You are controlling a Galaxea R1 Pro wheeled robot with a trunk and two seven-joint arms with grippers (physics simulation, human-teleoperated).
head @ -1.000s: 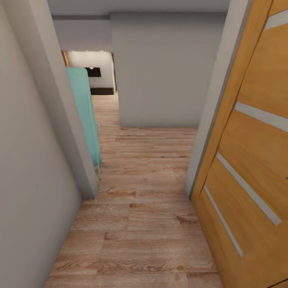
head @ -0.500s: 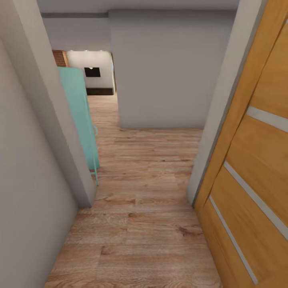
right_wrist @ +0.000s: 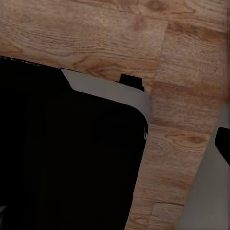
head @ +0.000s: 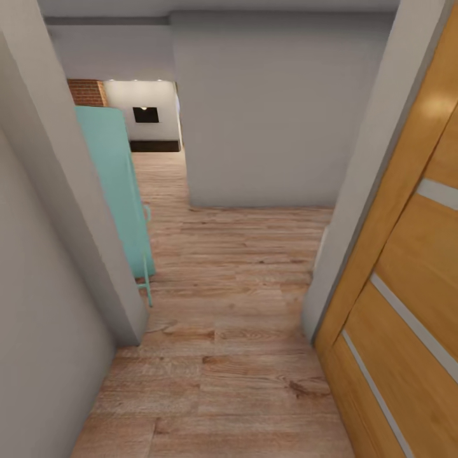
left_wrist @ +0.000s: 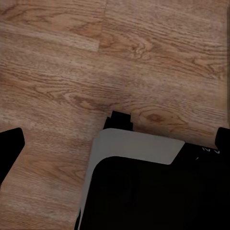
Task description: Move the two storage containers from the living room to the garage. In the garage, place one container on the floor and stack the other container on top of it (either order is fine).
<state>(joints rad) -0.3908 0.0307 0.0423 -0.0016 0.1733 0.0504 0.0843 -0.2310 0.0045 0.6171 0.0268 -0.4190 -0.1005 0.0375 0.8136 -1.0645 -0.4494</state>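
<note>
1. Your left hand points down at the wood plank floor. A dark fingertip shows at one edge of the left wrist view and another at the opposite edge, wide apart, so the hand is spread with nothing between the fingers.
2. Under it sits the robot's black base with its grey trim.
3. Your right hand has one dark fingertip at the frame edge over floor and base; you cannot tell its spread.
4. Ahead, a grey wall corner stands on the left, with a teal panel behind it.
5. The plank floor runs on to the living room, where the red brick chimney shows.
6. At right, the orange-brown door stands close.
</note>
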